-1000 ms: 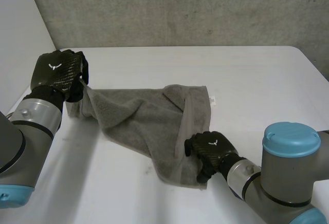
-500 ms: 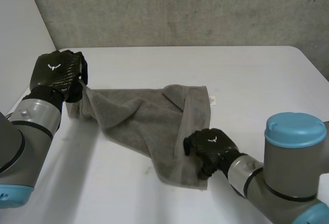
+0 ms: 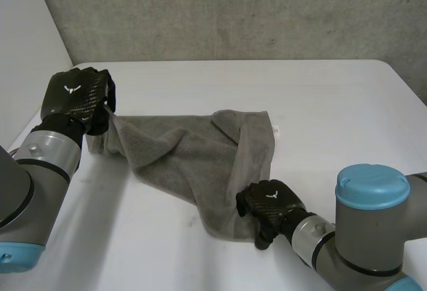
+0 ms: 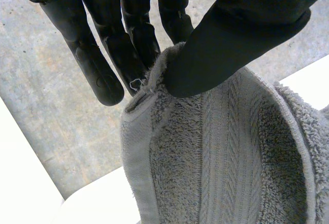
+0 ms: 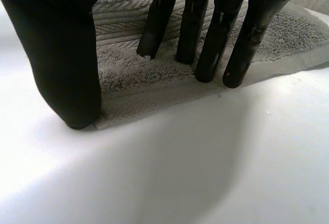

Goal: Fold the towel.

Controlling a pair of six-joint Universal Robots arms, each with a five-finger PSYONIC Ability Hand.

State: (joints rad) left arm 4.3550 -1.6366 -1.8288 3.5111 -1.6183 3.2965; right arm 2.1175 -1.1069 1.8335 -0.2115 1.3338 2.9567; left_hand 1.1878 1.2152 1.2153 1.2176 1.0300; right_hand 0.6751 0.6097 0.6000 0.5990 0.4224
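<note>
Towel (image 3: 190, 161): rumpled, lying across the table (image 3: 327, 97).
Left hand (image 3: 75, 99): thumb and fingers pinch the left-end corner, raised.
Right hand (image 3: 268, 205): straight fingers press the near-right corner.
Advice: secure the right grip first, then lift evenly.

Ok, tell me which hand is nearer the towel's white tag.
Right. The right hand presses the towel's near corner, on the same side as the tag; the left hand pinches a corner at the towel's opposite end.
</note>
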